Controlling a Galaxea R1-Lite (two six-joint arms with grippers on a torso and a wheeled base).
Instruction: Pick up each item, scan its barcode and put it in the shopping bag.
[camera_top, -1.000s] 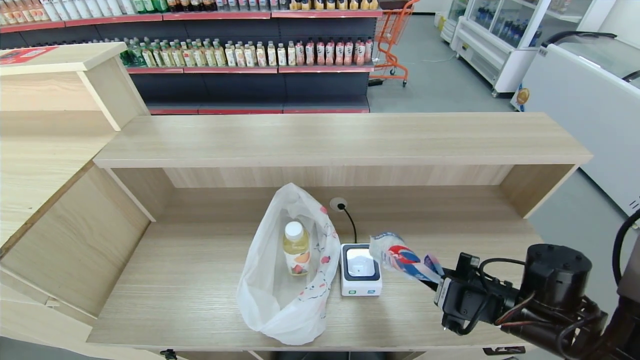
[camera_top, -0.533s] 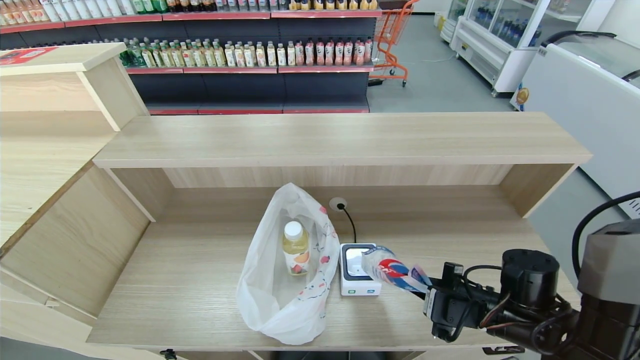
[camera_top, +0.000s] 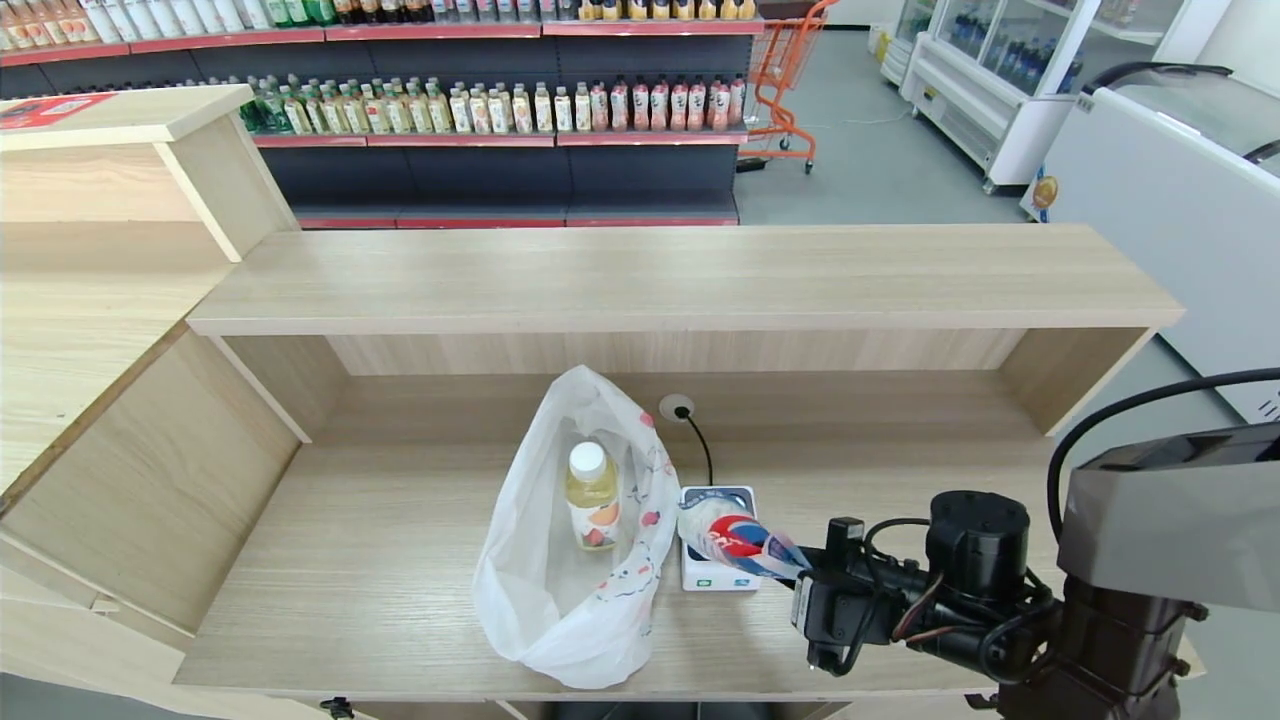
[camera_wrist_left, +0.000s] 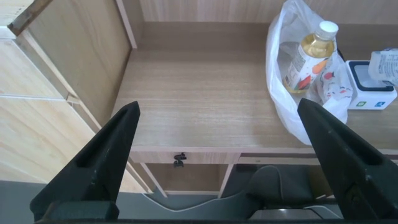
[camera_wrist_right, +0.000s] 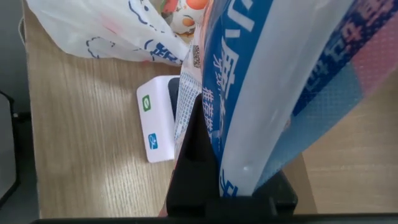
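Nearest, the left gripper (camera_wrist_left: 217, 115) hung short of the counter's (camera_top: 380, 560) front edge, its jaws spread wide with nothing between them; it looked parked clear of the work, leaving the scanning to the other arm. The right gripper (camera_top: 800, 570) reached in low from the right side, jaws closed on the tail end of a packet (camera_top: 735, 535); holding it by the end left most of the wrapper free, presumably so its printed face could be shown to the reader. The packet jutted leftward over the scanner (camera_top: 716, 580) and covered most of its window; whether it touched the scanner could not be told. The right wrist view showed a small code patch on the packet's edge, above the scanner (camera_wrist_right: 155, 124), which suggested the scanning step was under way and not yet the bagging. Just left of the scanner lay the bag (camera_top: 560, 610), its mouth gaping towards the robot, so the packet would have only a short way to go; a bottle (camera_top: 592, 497) already stood inside it. Behind the scanner a cable (camera_top: 700, 440) ran to a hole in the counter; farther off stood store shelves (camera_top: 500, 110) of drinks.
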